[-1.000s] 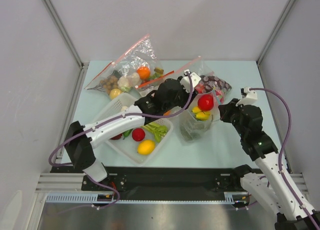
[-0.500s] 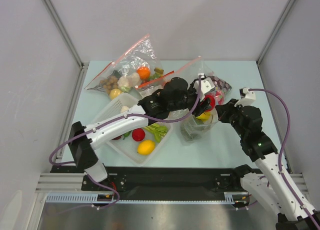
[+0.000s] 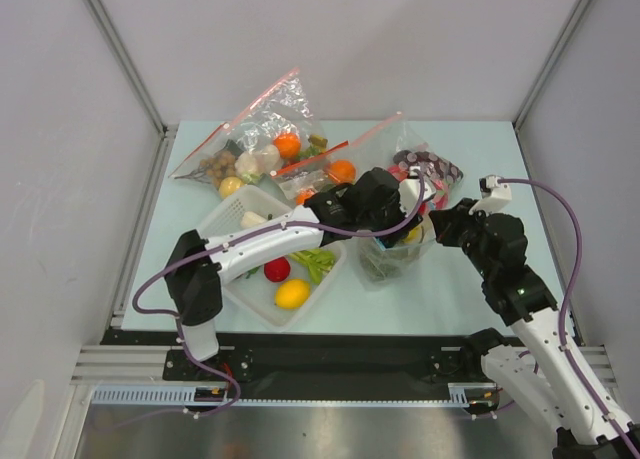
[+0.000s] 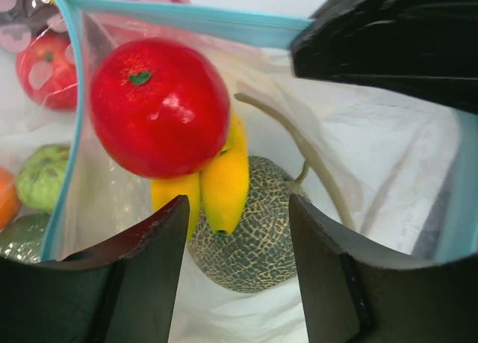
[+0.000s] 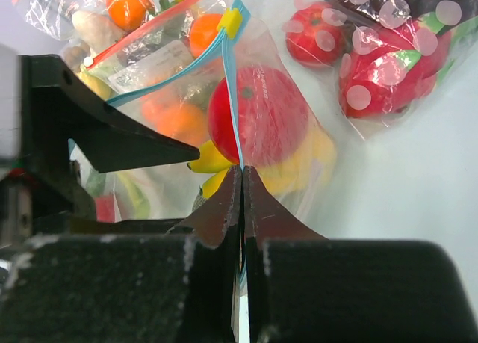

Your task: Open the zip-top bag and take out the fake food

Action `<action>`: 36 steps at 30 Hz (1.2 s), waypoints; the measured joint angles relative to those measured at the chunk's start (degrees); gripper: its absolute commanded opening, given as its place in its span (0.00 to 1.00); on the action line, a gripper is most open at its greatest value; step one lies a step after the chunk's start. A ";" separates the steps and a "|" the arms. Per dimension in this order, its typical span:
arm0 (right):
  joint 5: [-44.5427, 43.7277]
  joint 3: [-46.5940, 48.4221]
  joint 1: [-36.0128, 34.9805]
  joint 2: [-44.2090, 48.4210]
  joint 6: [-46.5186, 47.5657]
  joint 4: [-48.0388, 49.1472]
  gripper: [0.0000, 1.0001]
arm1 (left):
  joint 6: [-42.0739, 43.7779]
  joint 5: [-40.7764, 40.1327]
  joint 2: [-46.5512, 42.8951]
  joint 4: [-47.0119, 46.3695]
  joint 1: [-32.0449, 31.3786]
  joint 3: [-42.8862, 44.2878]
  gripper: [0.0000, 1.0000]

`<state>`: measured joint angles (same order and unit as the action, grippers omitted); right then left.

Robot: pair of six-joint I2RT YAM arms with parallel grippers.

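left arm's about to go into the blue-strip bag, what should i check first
1. Mouth of the zip-top bag open: ok, its blue strip is parted and the red fruit shows inside.
2. Bag edge held by the right gripper: ok, shut on the strip.
3. Jaws of the left gripper open: ok, fingers spread over the mouth.
4. Top item reachable: ok, the red fruit lies on the banana and the melon.
5. Fruit centred between the fingers: not ok, it appears left of the gap in the left wrist view.
6. Room in the white basket: cannot tell, the left arm hides part of it.
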<state>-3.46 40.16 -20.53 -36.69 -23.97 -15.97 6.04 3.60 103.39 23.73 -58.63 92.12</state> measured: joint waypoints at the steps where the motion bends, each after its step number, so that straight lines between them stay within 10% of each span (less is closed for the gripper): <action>1: 0.11 0.00 -0.02 0.09 0.02 0.00 0.00 | -0.02 -0.68 0.17 0.02 0.02 0.00 0.63; 36: 2.95 -0.94 -0.13 0.85 0.04 1.31 0.00 | 4.59 -21.64 3.50 -6.43 -1.07 -6.56 0.82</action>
<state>-0.51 39.22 -20.67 -35.83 -23.92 -14.66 10.63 -18.04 106.89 17.30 -59.70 85.56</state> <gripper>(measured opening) 0.012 0.844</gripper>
